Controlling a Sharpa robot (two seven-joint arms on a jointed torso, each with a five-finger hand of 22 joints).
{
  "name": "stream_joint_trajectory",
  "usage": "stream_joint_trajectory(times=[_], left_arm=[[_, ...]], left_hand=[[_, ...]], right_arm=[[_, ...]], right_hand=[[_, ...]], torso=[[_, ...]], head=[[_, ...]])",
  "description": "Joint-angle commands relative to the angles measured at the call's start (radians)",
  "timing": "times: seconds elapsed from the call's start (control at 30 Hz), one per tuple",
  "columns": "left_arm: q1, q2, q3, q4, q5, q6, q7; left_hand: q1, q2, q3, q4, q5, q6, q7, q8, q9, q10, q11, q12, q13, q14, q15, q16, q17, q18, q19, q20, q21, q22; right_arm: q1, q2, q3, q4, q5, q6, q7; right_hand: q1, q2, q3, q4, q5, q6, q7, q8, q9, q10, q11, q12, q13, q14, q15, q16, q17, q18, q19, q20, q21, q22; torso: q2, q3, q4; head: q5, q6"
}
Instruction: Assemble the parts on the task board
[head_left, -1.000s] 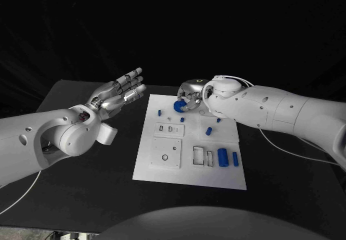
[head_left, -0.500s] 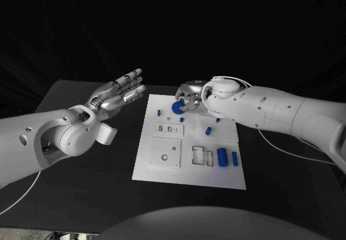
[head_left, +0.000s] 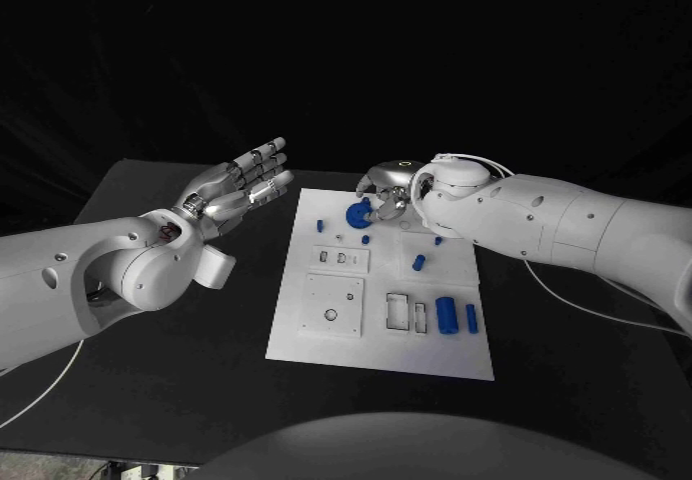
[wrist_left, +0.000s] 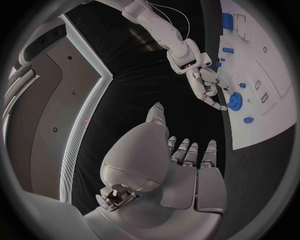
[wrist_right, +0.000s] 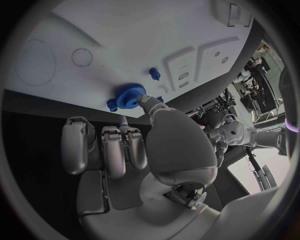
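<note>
Table (head_left: 173, 400): black, under the task board (head_left: 378, 345), a white plate.
Left hand (head_left: 238, 185): raised left of the board, fingers spread, grasping nothing.
Right hand (head_left: 387, 192): at the far edge, letting go of the gear.
Gear (head_left: 358, 213): blue, toothed, far end of board.

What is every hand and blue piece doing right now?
Left hand: raised beside the task board, fingers apart, holding nothing.
Right hand: over the board's far end, touching the blue gear.
Blue gear: at the right hand's fingertips, near the board's far end.
Task board: flat on the table.
Two blue cylinders: lying on the board's near right part.
</note>
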Motion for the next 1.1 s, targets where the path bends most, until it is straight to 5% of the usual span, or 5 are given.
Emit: stream_joint_trajectory(times=[0.03,0.23,0.4,0.73,1.1], left_arm=[[0.000,0.000,0.001,0.001,-0.004,0.014,0.008],[-0.003,0.002,0.001,-0.005,-0.004,0.015,0.007],[-0.009,0.006,0.001,-0.008,-0.004,0.017,0.007],[-0.013,0.009,0.001,-0.010,-0.004,0.021,0.003],[-0.013,0.007,0.001,-0.007,-0.004,0.021,0.002]], left_hand=[[0.009,0.000,0.007,-0.001,0.005,0.002,0.008,0.007,-0.002,0.001,0.009,0.004,0.001,-0.003,0.008,-0.004,-0.001,0.009,0.002,0.005,0.004,-0.012],[0.011,0.000,0.007,-0.001,0.008,0.003,0.010,0.008,-0.001,0.001,0.010,0.004,0.002,-0.003,0.008,-0.004,-0.001,0.009,0.001,0.005,0.004,-0.012],[0.011,0.000,0.007,-0.001,0.008,0.003,0.010,0.008,-0.001,0.001,0.010,0.004,0.002,-0.003,0.008,-0.004,-0.001,0.009,0.001,0.005,0.004,-0.012],[0.011,0.000,0.007,-0.001,0.009,0.003,0.010,0.008,-0.001,0.001,0.010,0.004,0.002,-0.003,0.008,-0.004,-0.001,0.009,0.002,0.005,0.004,-0.012],[0.014,0.000,0.008,-0.002,0.012,0.004,0.011,0.008,-0.001,0.001,0.010,0.005,0.002,-0.003,0.008,-0.004,-0.001,0.009,0.001,0.005,0.004,-0.012]], right_arm=[[0.006,-0.023,0.000,0.026,0.020,-0.083,0.042],[0.015,-0.070,0.000,0.065,0.038,-0.092,0.047],[0.014,-0.083,-0.001,0.073,0.035,-0.057,0.046],[0.005,-0.073,-0.001,0.060,0.020,-0.010,0.042],[-0.004,-0.056,-0.001,0.046,0.018,0.015,0.041]], right_hand=[[-0.020,0.005,-0.017,0.012,-0.070,0.016,-0.007,0.005,-0.013,0.103,-0.003,0.004,0.263,0.104,-0.003,0.003,0.263,0.006,0.002,-0.006,0.007,0.195],[-0.021,0.013,-0.027,0.019,-0.079,0.040,-0.022,0.010,-0.021,0.103,-0.013,0.004,0.263,0.104,-0.009,0.003,0.263,0.007,0.000,-0.011,0.003,0.194],[-0.019,0.015,-0.034,0.021,-0.088,0.035,-0.034,0.002,-0.034,0.103,-0.023,0.004,0.263,0.104,-0.016,0.003,0.263,0.009,-0.005,-0.016,-0.003,0.192],[0.004,0.022,-0.041,0.010,-0.075,0.012,-0.050,-0.001,-0.067,0.103,-0.037,0.004,0.263,0.104,-0.029,0.003,0.263,0.013,-0.018,-0.029,-0.020,0.187],[0.014,0.027,-0.043,0.005,-0.054,-0.012,-0.062,-0.001,-0.096,0.103,-0.046,0.004,0.263,0.104,-0.036,0.003,0.263,0.017,-0.033,-0.036,-0.040,0.181]], torso=[[0.000,0.0003,-0.0016],[-0.002,0.0000,-0.0032],[0.000,0.0039,-0.0015],[0.000,0.0016,0.0003],[0.000,0.0012,0.0010]], head=[[0.002,0.000],[-0.002,0.000],[-0.002,0.000],[-0.010,0.000],[-0.005,0.000]])
